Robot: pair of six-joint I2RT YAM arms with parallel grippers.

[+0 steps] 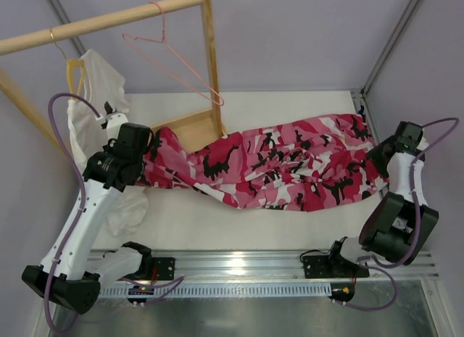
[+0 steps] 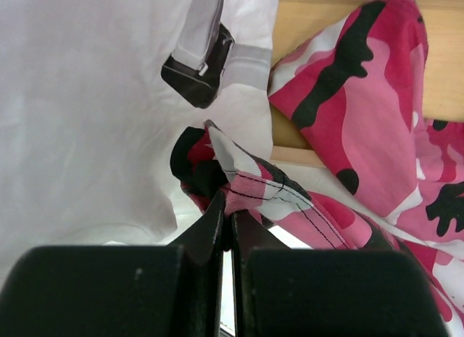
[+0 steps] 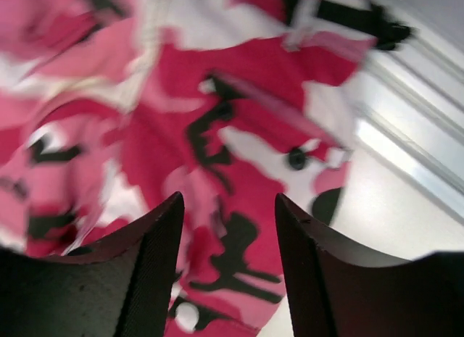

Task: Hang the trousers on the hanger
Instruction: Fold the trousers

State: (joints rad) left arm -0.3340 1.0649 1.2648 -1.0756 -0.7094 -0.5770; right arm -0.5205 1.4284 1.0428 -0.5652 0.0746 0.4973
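The pink, white and black camouflage trousers (image 1: 283, 167) lie stretched across the table from left to right. My left gripper (image 1: 152, 154) is at their left end. In the left wrist view it (image 2: 228, 209) is shut on a fold of the trousers' hem (image 2: 254, 185). My right gripper (image 1: 377, 157) hovers at the trousers' right end. In the blurred right wrist view it (image 3: 228, 206) stands open above the cloth (image 3: 239, 134), with nothing between its fingers. The thin pale-pink hanger (image 1: 174, 58) hangs from the wooden rail, up and behind, apart from both grippers.
A wooden rack has a top rail (image 1: 101, 22), an upright post (image 1: 212, 61) and a base board (image 1: 192, 127) under the trousers' left part. A white T-shirt (image 1: 94, 90) hangs on a yellow hanger (image 1: 72, 69) beside my left arm. A metal rail (image 1: 239, 268) lines the near edge.
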